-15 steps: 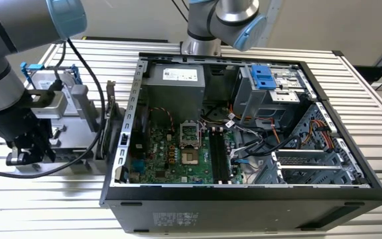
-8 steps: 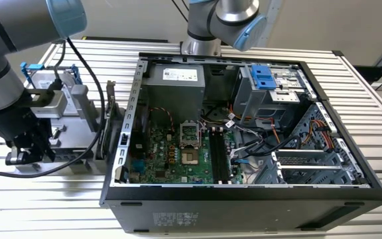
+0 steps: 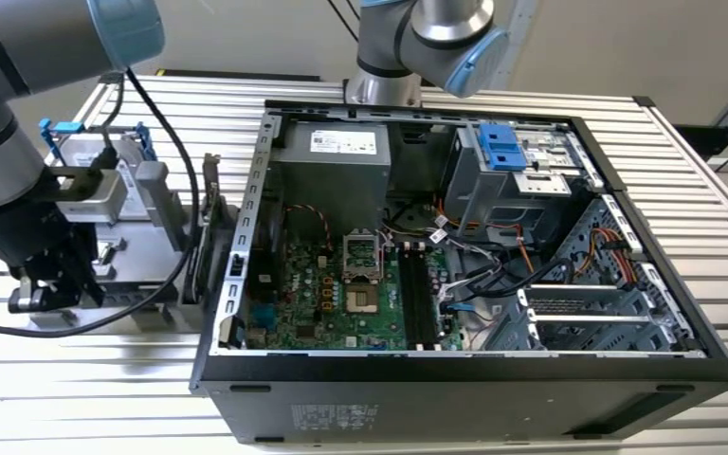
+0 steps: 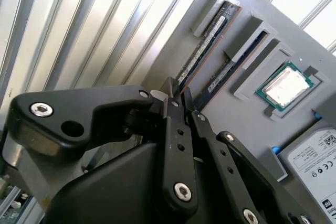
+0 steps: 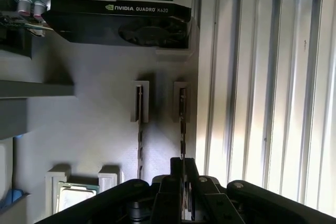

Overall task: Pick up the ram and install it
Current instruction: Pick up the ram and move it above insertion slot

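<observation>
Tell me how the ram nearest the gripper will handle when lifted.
The ram is a thin flat board: probably stiff and light. It stands on edge in a holder slot, so it likely tips if let go.

The slatted table (image 5: 262, 103) lies open on one side of the outer ram stick (image 5: 182, 129). A second stick (image 5: 140, 135) crowds the other (just beside), with the graphics card (image 5: 121, 19) beyond.

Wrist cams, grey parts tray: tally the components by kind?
ram sticks: 2
processor: 1
hard drive: 1
graphics card: 1
Total: 5
</observation>
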You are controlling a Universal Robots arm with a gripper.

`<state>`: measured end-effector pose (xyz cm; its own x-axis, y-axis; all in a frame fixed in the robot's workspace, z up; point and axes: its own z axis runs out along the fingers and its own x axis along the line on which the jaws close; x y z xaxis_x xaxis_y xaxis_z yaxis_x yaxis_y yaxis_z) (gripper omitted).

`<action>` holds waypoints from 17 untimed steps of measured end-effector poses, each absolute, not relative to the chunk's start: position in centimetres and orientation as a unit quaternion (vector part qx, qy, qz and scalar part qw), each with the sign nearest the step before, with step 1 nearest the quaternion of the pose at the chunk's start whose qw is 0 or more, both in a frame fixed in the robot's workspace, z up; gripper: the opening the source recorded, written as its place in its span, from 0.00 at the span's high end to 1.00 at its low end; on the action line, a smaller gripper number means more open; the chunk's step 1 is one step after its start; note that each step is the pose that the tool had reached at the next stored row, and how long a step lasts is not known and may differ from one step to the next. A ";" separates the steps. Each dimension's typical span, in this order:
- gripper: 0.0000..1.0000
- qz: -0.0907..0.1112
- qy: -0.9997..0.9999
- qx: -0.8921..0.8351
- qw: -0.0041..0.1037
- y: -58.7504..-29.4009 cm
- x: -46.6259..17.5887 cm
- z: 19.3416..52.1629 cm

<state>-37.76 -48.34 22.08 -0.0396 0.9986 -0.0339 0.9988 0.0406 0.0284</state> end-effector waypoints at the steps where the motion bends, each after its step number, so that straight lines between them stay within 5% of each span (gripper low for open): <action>1: 1.00 -0.002 0.721 0.693 0.022 -48.3 -37.8 22.1; 17: 1.00 -0.001 0.721 0.693 0.022 -48.3 -37.8 23.3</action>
